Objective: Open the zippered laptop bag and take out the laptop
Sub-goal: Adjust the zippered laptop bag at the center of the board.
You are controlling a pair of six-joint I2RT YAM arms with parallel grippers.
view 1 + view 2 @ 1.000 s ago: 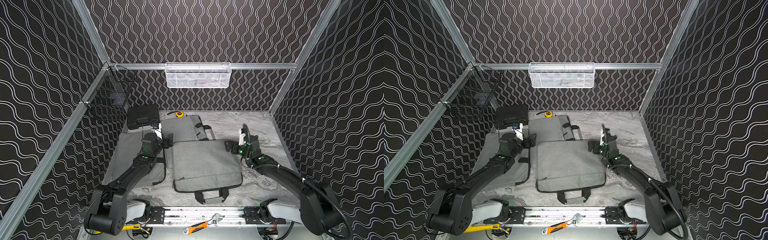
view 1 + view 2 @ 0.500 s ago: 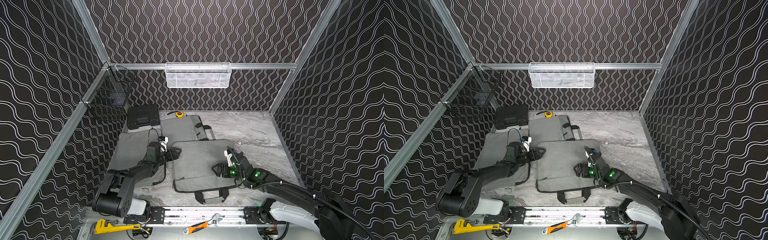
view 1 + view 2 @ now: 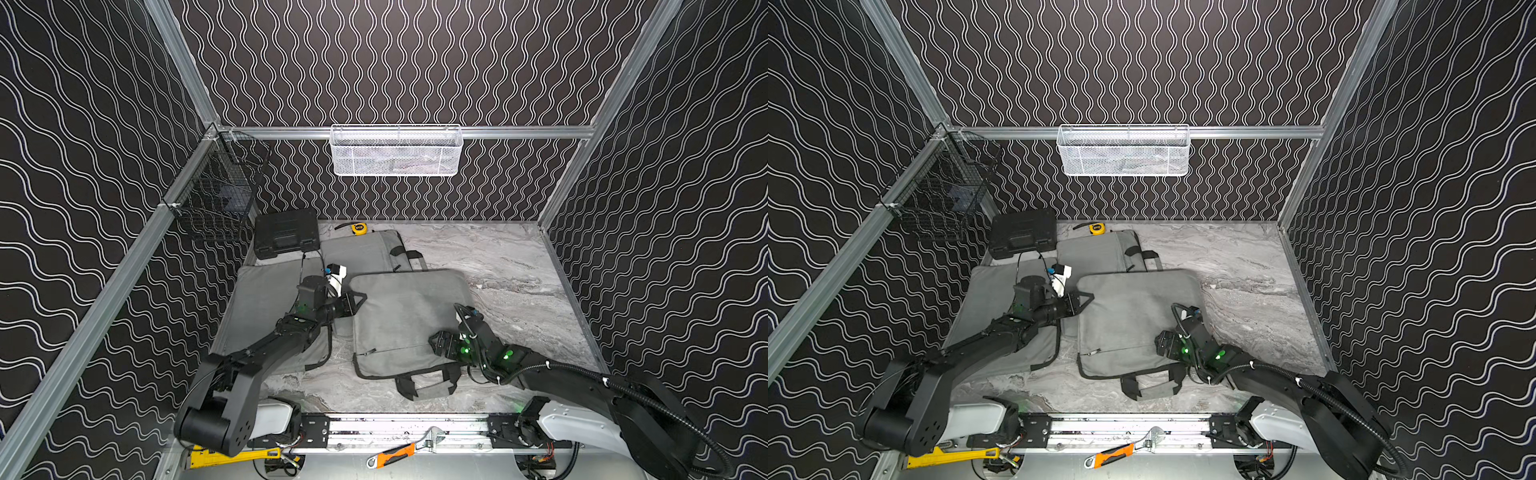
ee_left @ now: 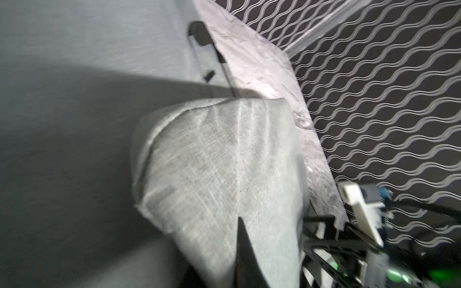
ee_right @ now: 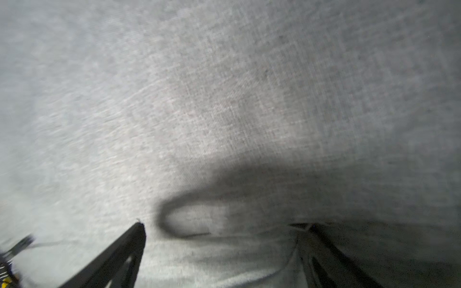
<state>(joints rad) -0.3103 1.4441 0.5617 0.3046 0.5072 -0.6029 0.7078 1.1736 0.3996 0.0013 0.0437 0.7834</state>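
I am holding my left tool (image 3: 358, 298) pinched shut. Its tips are meeting in one point at the side edge of the grey laptop bag (image 3: 407, 316), close to the bag's far corner. In the left wrist view the joined fingertips (image 4: 243, 239) are pointing over grey cloth, and I cannot tell whether fabric or a zip pull is sitting between them.

My right tool (image 3: 436, 345) is standing wide open, low over the same bag's top face. In the right wrist view its two fingers (image 5: 124, 251) are spreading well apart with only grey cloth between them.

The bag is lying on the marbled bench (image 3: 498, 266) under the right tool, with its far left corner held up by the left one. Its carry handles (image 3: 424, 384) are lying at the edge nearer my base. A thin zip line (image 3: 395, 348) is running across its face from the right tool's tips toward my left arm.

A second grey bag (image 3: 262, 299) is lying under my left arm and a third (image 3: 361, 253) beyond the left tool. A black case (image 3: 286, 232) and a yellow tape measure (image 3: 359, 227) are sitting farther on.
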